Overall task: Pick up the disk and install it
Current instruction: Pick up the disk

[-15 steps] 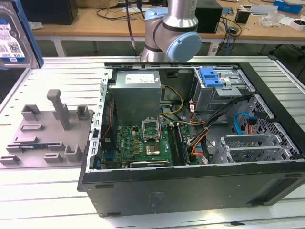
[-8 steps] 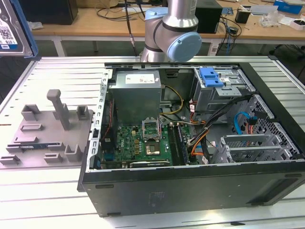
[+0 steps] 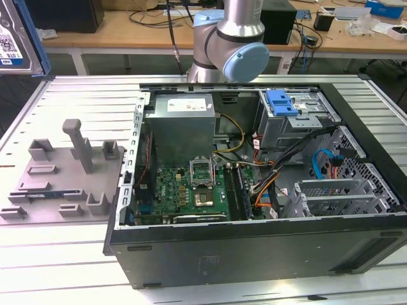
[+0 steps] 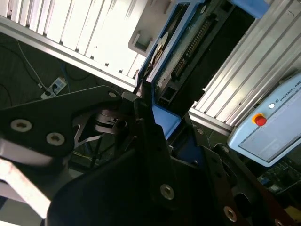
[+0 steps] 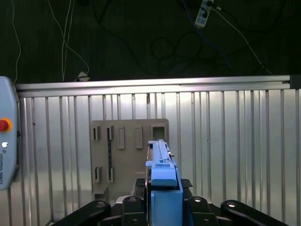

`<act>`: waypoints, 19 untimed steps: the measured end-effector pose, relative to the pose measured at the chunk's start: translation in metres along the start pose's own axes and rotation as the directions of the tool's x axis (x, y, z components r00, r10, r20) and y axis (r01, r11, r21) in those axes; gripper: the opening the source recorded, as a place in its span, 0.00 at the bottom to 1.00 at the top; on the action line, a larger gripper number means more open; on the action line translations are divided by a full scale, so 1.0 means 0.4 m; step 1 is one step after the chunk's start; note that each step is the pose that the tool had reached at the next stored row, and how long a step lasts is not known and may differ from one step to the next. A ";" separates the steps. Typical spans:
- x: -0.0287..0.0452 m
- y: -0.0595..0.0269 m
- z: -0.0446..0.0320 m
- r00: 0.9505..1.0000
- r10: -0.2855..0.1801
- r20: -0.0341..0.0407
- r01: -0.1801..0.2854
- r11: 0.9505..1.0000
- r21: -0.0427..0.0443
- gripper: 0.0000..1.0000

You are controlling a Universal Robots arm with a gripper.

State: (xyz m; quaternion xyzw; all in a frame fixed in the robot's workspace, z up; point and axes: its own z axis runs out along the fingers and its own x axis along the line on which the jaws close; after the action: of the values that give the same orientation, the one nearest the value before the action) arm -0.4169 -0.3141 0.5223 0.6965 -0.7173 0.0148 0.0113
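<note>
Pinching the flat rectangular silver metal disk in its blue plastic carrier frame (image 5: pixel 163 182); closed from either side onto the broad faces, thin edge up in the first wrist view. Gripped this way, most likely, to give the jaws wide flat contact and to leave the far end free for sliding into a bay. In the second wrist view, far end of disk pointing away from the black jaw linkages, with a row of connector pins and the dark underside exposed.

Carried in the air, touching nothing but the jaws; seen in the exterior view as a labelled silver face with a blue edge, high at the exterior view's left. Directly beneath in the first wrist view, a grey moulded plastic fixture (image 5: pixel 129 155) with upright posts and slots, lying flat on the ribbed aluminium bench (image 3: pixel 63 101); shaped, by the look of it, to stand parts on edge for exactly such a grasp.

Further out, toward the exterior view's right, a large open black computer case (image 3: pixel 254 251) lying on its side, opening upward, presumably to allow reach from above; inside, a grey boxy power supply (image 3: pixel 183 124), a green motherboard (image 3: pixel 191 187), and a metal drive cage with a bright-blue latch piece (image 3: pixel 283 105). Disk well apart from that cage; installation not yet done.
</note>
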 end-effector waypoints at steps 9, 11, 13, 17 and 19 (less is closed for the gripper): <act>0.055 -0.078 0.001 1.000 0.000 0.000 0.000 1.000 -0.002 0.37; 0.070 -0.101 0.002 1.000 0.000 0.000 0.000 1.000 -0.003 0.37; 0.091 -0.139 0.003 1.000 0.000 0.000 0.000 1.000 -0.003 0.37; 0.115 -0.190 0.004 1.000 0.000 0.000 0.000 1.000 -0.003 0.37; 0.123 -0.210 0.004 1.000 0.000 0.000 0.000 1.000 -0.003 0.37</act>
State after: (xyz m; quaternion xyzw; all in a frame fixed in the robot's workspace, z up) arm -0.3345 -0.3659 0.5228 0.6965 -0.7173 0.0138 0.0122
